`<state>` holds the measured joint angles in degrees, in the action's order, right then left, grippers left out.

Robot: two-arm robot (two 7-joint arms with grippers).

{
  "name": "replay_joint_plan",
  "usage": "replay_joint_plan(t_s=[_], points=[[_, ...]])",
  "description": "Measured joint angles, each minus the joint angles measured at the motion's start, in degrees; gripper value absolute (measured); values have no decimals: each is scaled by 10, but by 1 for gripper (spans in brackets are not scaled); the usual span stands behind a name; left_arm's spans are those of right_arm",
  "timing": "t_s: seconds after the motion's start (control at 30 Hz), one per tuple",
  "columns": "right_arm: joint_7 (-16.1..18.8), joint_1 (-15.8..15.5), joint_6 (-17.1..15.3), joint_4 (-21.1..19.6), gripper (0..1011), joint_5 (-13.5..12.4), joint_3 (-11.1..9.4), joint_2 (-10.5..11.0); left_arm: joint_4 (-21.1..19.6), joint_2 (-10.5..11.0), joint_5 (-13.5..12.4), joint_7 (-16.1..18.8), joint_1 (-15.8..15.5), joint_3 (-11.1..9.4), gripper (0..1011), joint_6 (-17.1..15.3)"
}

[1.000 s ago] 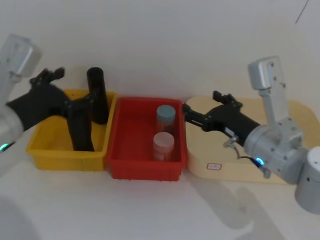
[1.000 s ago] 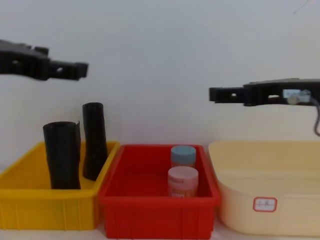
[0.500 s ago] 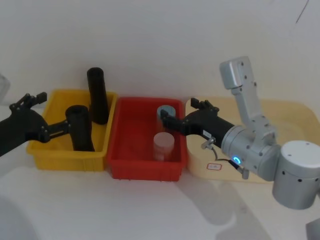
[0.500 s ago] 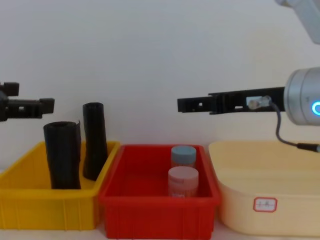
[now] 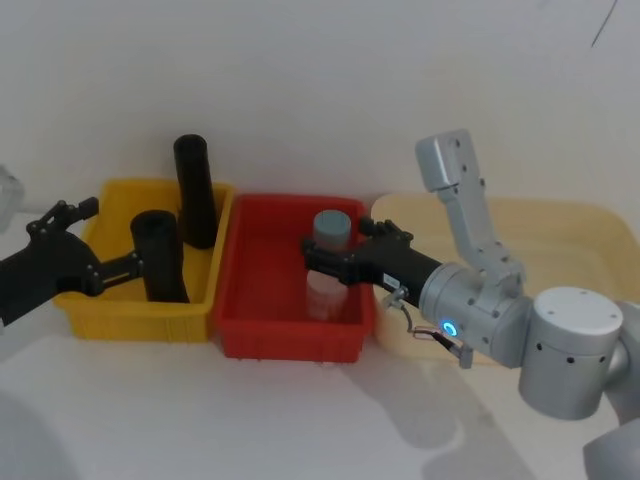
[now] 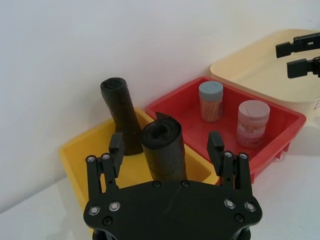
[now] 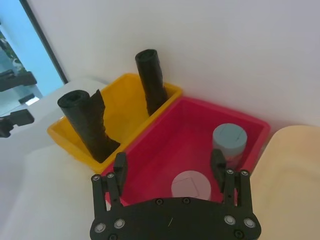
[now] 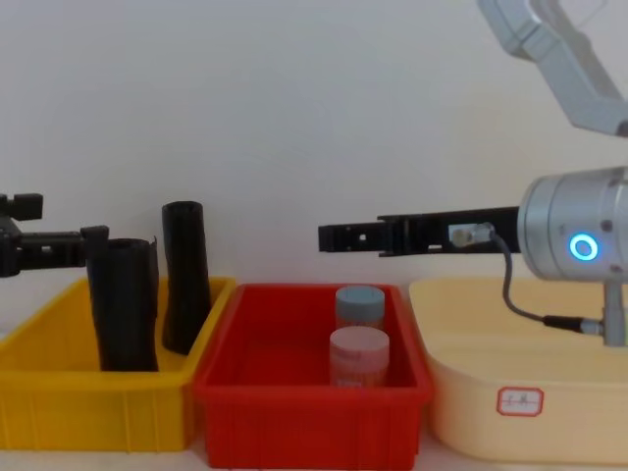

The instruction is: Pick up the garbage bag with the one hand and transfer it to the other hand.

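Left hand [image 6: 166,142], spread, is just short of the garbage bag [image 6: 164,155]'s top. Right hand [image 7: 169,161] hovers spread over the red bin [image 8: 314,422].

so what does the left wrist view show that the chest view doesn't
From the left wrist: the thick roll's curled open top, framed between the left gripper's open fingers.
From the chest: side-on heights, with the right gripper level above the red bin and a blue ring glowing on its wrist.
Shared: thick roll and slim roll standing in the yellow bin, blue-capped jar and pink-capped jar in the red bin, cream tray alongside.
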<state>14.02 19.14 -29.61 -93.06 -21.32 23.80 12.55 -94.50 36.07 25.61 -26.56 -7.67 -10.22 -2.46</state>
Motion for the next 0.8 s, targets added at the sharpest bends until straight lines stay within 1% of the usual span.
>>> replay_joint_plan(t_s=[0.23,0.5,0.8], points=[[10,11,2,25,1000,-7,6,-6,31,-12,-5,-4,-20,-13,1001,7],[19,22,3,46,1000,-13,11,-8,55,-25,-5,-5,-37,-22,1001,9],[29,34,5,67,1000,-19,17,-8,89,-48,7,-1,-60,-30,1001,1]])
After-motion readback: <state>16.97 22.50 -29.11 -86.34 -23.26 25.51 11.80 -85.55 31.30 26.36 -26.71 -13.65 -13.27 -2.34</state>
